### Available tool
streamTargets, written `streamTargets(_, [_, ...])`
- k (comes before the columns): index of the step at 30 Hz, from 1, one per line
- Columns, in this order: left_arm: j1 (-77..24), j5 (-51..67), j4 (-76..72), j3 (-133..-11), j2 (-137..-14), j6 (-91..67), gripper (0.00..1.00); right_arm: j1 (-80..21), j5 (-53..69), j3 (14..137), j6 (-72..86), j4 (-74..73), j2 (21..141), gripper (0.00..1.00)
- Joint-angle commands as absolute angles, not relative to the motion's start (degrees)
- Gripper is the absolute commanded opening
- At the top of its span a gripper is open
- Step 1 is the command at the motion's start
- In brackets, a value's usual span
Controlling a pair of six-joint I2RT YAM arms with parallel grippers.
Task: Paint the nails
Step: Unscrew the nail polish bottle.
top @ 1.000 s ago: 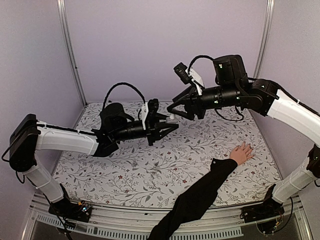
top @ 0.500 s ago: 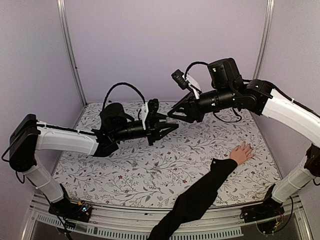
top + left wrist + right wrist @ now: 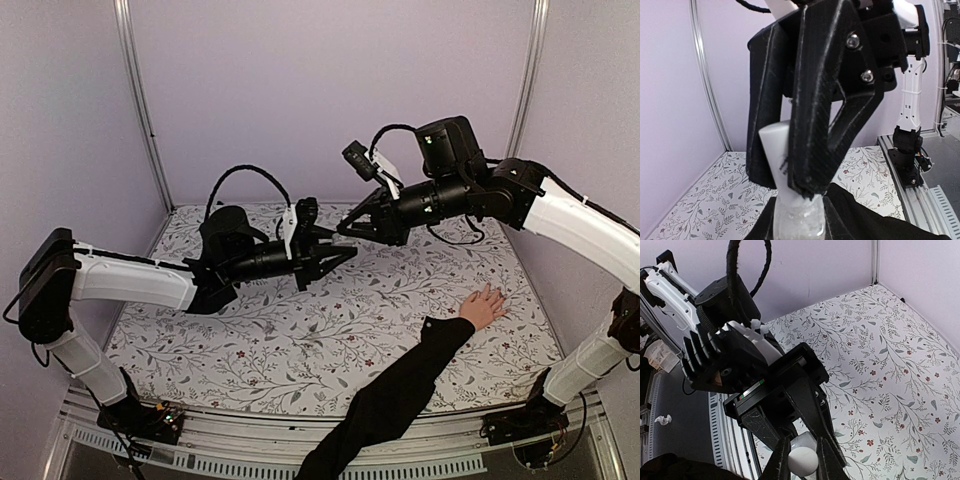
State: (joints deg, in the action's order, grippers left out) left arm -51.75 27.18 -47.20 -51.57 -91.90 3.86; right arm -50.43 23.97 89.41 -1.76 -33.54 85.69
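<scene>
Nails (image 3: 494, 291) are on the hand (image 3: 484, 306), which lies flat on the worktop (image 3: 300, 330) at the right side with fingers spread. They're too small in the top view to tell painted from bare.

Both grippers are up in mid-air, well apart from the hand. Left gripper (image 3: 348, 251) is clamped on the pale bottle (image 3: 774, 150). Right gripper (image 3: 343, 228) is closed on its rounded white end (image 3: 802, 461); can't tell if that's the cap.

My read on the risks:
- Two arms are locked on one small bottle. Any mismatch in twist or pull could make it slip in the left gripper's fingers or pop free and drop to the worktop.
- If it opens tilted, polish could run out onto the floral cloth.
- There's a long carry from here to the hand, so the brush could drip on the way, maybe onto the black sleeve (image 3: 400, 390).
- Each nail is far smaller than a gripper. A slight aim error puts polish on skin, and too much downward push would press on a finger.
- The hand isn't fixed. If it shifts, the target moves.
</scene>
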Motion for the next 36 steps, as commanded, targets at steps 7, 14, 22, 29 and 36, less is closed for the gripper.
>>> streamTargets(7, [-51.65,25.65,-47.57,-51.90,-91.88,2.72,0.00,-50.70,24.48,90.49,-5.67,-34.10,84.88,0.00])
streamTargets(14, [-51.35,26.06,-47.55,-52.35,-92.15,1.64,0.00,-51.71,21.91,90.22,-7.44,-34.10,84.83,0.00])
streamTargets(22, [-51.04,26.02,-47.03,-52.92,-92.64,0.70,0.00,-52.99,19.18,90.02,-8.95,-34.10,84.16,0.00])
streamTargets(29, [-50.90,25.84,-46.50,-53.27,-92.99,0.57,0.00,-53.00,18.38,89.47,-9.14,-32.65,83.11,0.00])
streamTargets(36, [-50.85,25.84,-46.32,-53.57,-93.16,0.52,0.00,-53.00,18.75,89.13,-9.21,-32.04,82.30,0.00])
